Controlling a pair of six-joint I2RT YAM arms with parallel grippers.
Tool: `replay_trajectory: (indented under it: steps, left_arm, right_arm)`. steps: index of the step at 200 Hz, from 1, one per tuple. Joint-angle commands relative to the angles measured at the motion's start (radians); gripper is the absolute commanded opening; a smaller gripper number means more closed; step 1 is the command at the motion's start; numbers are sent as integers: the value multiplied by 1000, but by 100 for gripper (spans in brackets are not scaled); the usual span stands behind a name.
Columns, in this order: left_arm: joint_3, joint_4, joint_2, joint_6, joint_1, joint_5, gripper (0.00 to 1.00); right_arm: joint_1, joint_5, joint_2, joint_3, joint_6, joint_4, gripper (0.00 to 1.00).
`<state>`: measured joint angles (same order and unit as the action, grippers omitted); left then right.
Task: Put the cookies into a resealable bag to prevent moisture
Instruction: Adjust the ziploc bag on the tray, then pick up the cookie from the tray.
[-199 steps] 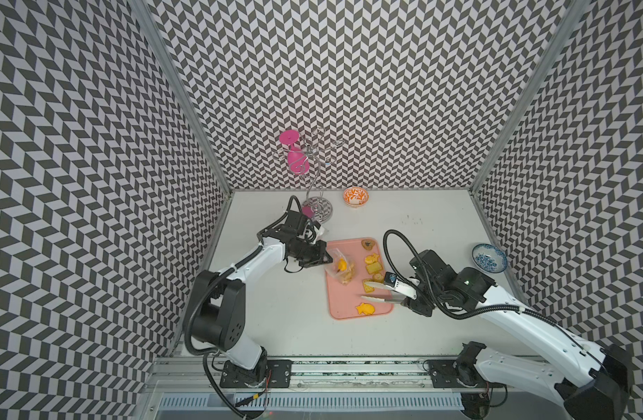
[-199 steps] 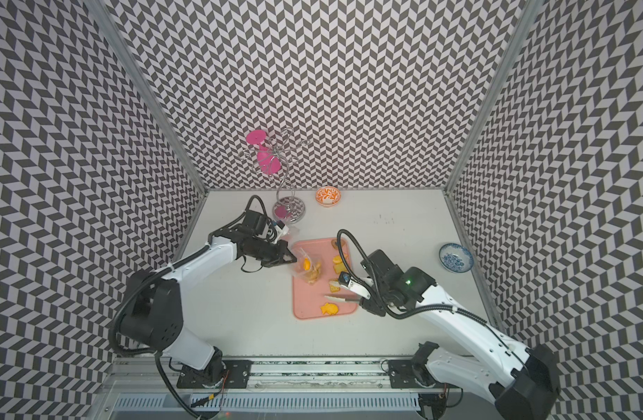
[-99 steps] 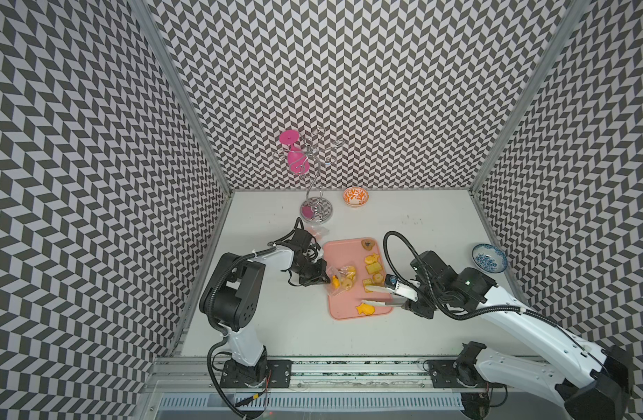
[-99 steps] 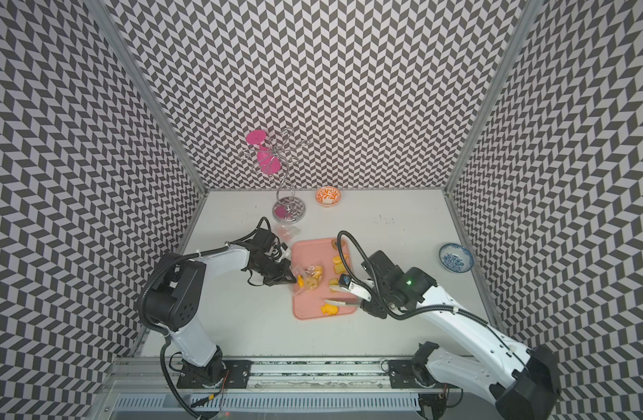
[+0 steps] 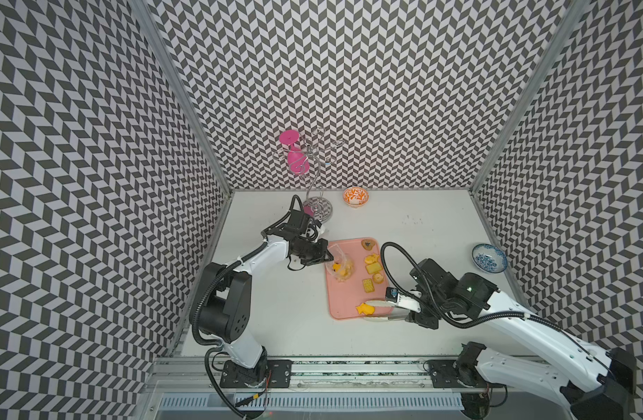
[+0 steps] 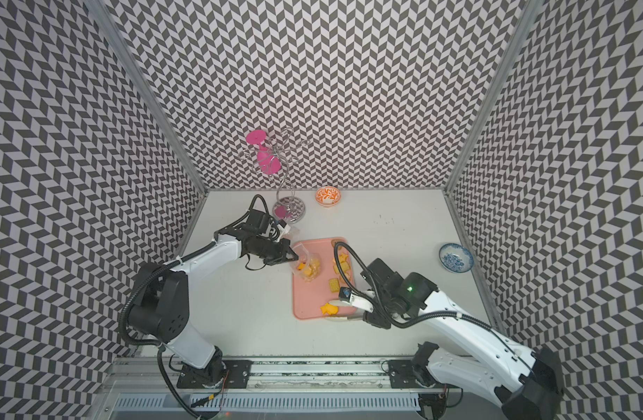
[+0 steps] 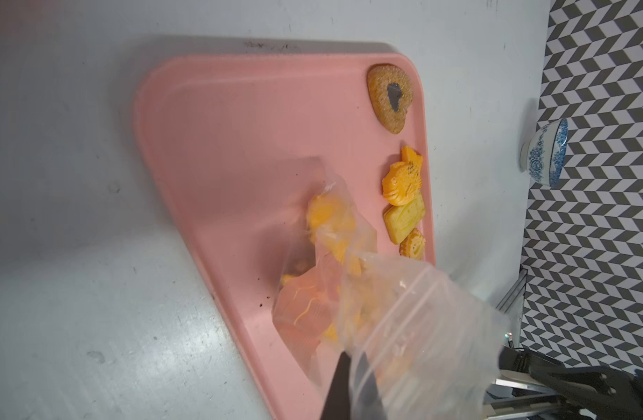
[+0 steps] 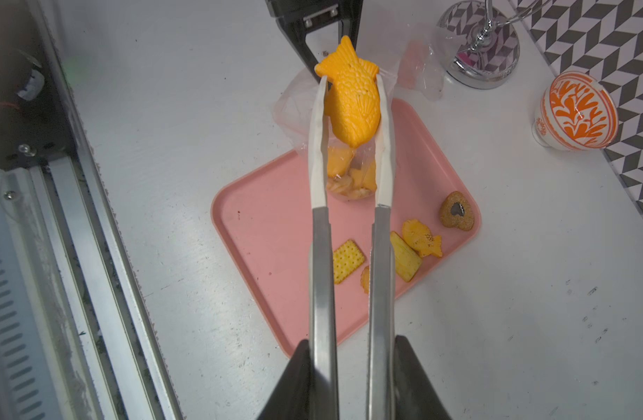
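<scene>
While both top views take in the whole scene, notes start there. The left gripper (image 5: 325,256) is clamped tight on the upper edge of the clear bag (image 5: 340,267). The bag's lower end rests on the pink tray (image 5: 343,300), on the side toward the left arm, with several yellow cookies inside. The right gripper (image 5: 409,310) squeezes a pair of tongs (image 5: 383,308). The tong tips pinch one orange fish cookie (image 6: 329,309) at the tray's near end, well apart from the bag. Loose cookies (image 5: 373,268) lie in a row along the tray's edge toward the right arm, with a brown heart (image 5: 367,244) at the far corner. Off the tray, an orange bowl (image 5: 355,196) and a glass stand (image 5: 318,211) sit by the back wall, and a blue bowl (image 5: 489,257) sits near the right wall.

Left wrist view: the bag (image 7: 403,320) fills the foreground with its mouth gaping. One dark finger (image 7: 343,389) shows at the plastic and the other is hidden, so the pinch is probable rather than plain here. The heart, a fish, a square and a round cookie line the tray's rim.

Right wrist view: the black gripper fingers press both steel arms of the tongs (image 8: 320,272). The white tips clamp the fish cookie (image 8: 352,98) by its flanks. Between the arms, the bag (image 8: 349,174) shows with its cookies. A square cracker (image 8: 347,260) lies on the tray just beside one arm.
</scene>
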<state>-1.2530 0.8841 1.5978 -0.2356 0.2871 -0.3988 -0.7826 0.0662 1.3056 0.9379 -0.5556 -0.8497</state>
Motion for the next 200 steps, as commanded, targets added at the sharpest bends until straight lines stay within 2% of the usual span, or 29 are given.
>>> replay_trajectory:
  steps: [1,31,85,144,200]
  left_arm:
    - [1,-10,2,10,-2,-11,0]
    - [-15,-3,10,15,-3,-9,0]
    - [-33,11,11,18,-2,-2,0]
    - [-42,26,-1,15,-2,4,0]
    - [-46,36,-18,9,-5,12,0]
  right_arm:
    - [-4,-16,-17,45,19,19,28]
    - [11,4,-38,79,45,41,28]
    - [71,178,-100,142,136,228,27]
    - [72,339,-7,200,199,401,26]
    - [73,353,93,258,194,327,26]
